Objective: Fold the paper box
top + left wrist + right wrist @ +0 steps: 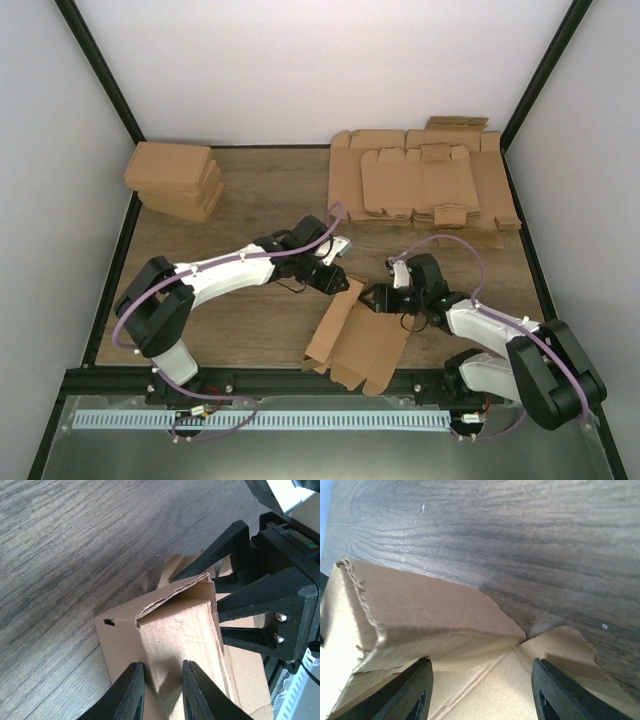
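"Which piece are they working on?"

"The light-brown creased cardboard paper box point(365, 345). It's lying on the dark wood-grain table point(250, 200), on the arms' side of the spread of flat brown cardboard sheets point(420, 185) and well apart from it."

"Which way is it pointing?"

"Its long axis is running roughly away from the sheets, towards the arm bases. One long side flap is standing up along the left."

"Who's holding it?"

"The left gripper point(161, 667) is pinching that raised flap, its black fingers nearly together with cardboard squeezed between them. The right gripper point(481, 665) is hanging with its fingers wide apart, straddling the end of the box that's facing the sheets and gripping nothing."

"So both are working at that same end?"

"Yes, just beside each other. I'm guessing the flap is meant to go over rightward, towards the spread fingers. The crease is lying along the long axis, so the left arm looks like the one placed to turn it."
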Robot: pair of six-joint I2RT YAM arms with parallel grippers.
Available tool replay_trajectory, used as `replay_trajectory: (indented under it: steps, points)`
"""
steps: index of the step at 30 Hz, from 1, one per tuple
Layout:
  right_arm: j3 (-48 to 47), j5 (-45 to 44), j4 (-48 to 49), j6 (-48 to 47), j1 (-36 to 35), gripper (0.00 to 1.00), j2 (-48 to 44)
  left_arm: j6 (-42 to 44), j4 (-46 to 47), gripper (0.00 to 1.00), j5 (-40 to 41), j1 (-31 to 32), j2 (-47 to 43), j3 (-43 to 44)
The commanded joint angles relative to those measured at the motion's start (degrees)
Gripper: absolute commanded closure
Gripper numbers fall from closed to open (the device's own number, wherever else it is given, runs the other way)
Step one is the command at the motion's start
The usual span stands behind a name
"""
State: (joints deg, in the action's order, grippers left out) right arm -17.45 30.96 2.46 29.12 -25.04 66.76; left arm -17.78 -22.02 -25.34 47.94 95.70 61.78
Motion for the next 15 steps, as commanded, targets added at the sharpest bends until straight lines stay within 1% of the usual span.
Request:
replay_trajectory:
  steps: [1,5,9,15]
  points:
    - [-1.3,-2.2,8.4,-2.9,-1.7,0.43,-0.2,0.5,0.5,0.76,-3.2,0.4,1.8,1.0]
    - [-0.2,-3.9,12.2,-5.6,-3.7,0.42,0.3,0.5,0.9,0.76,-3.9,0.4,1.9,1.0]
    - [1.9,-4.9,17.2,-7.8,-5.4,0.43,0.0,0.4,1.3,0.76,-4.5,0.3,2.2,1.1]
    - [3.6,-9.5,22.0,-7.9,-8.0,0.45,0.1,-0.4,3.6,0.76,-7.2,0.2,2.8,0.9]
